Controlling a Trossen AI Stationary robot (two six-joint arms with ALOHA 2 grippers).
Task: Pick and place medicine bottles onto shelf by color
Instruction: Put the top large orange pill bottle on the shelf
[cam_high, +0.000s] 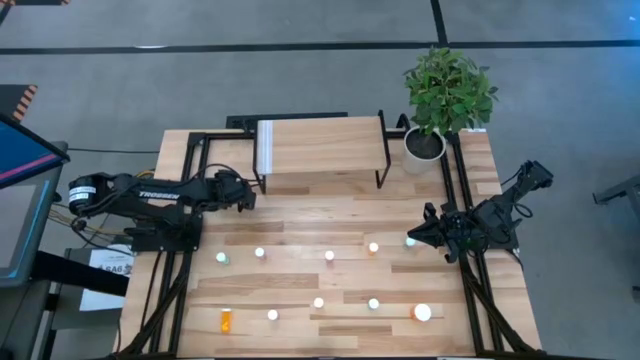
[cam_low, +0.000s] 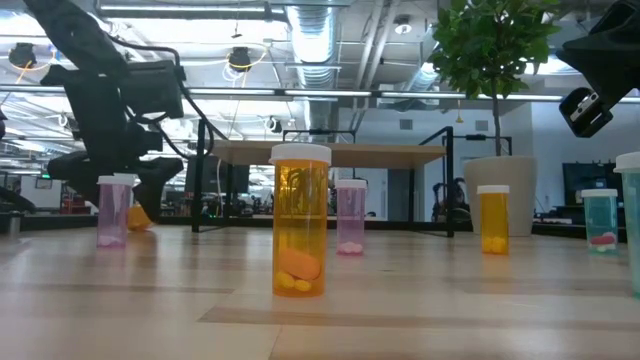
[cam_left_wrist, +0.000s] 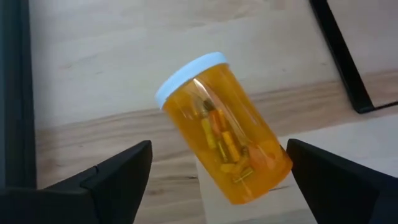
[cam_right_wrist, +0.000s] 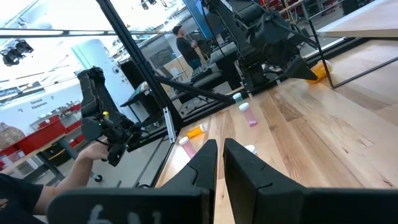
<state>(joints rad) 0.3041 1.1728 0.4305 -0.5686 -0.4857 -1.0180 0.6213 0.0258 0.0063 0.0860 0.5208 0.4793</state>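
Observation:
An orange medicine bottle with a white cap lies on its side on the table, by the shelf's left front leg. My left gripper hangs over it, open, a finger on either side and neither touching. The light-wood shelf on black legs stands at the far middle with nothing on it. Several more bottles stand across the near half, some orange, some pink, some green. One orange bottle lies at the near left. My right gripper waits shut at the table's right side.
A potted plant in a white pot stands at the far right beside the shelf. Black frame rails run along both table sides. Beyond the table's left, a person's hand grips a handle on another arm.

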